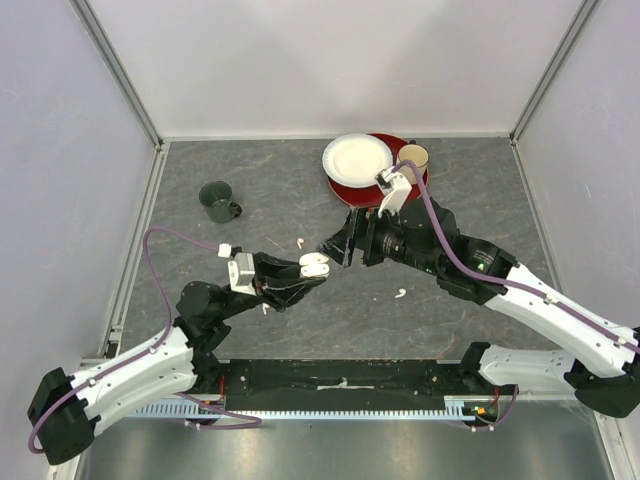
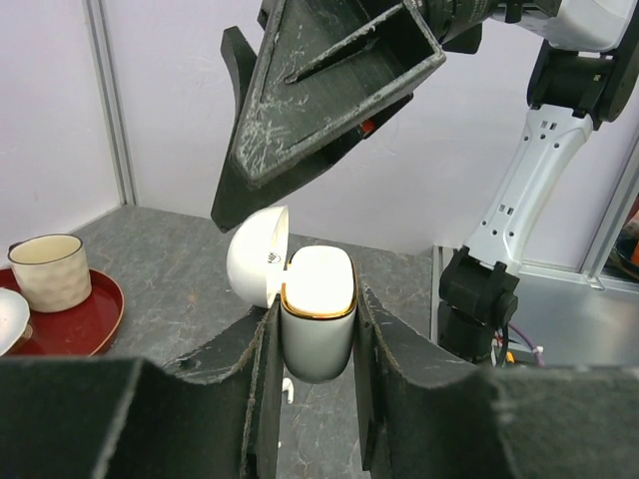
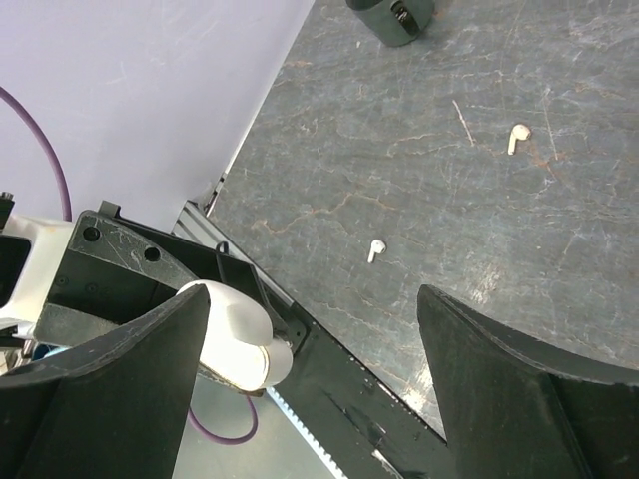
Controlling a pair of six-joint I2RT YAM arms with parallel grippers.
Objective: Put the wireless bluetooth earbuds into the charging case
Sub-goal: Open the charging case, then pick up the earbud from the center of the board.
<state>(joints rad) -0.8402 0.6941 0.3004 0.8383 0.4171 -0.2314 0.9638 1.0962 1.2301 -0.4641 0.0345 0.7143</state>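
Left wrist view, we see left pincer clamped on case, right pincer spread wide just above, earbud on worktop beneath it.

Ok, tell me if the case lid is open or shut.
Open: the lid is flipped back beside the charging case, exposing its gold rim.

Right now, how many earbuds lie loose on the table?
3 earbuds: one just beyond the case, one beside the left arm, one nearer than the right arm. More may be hidden inside the case.
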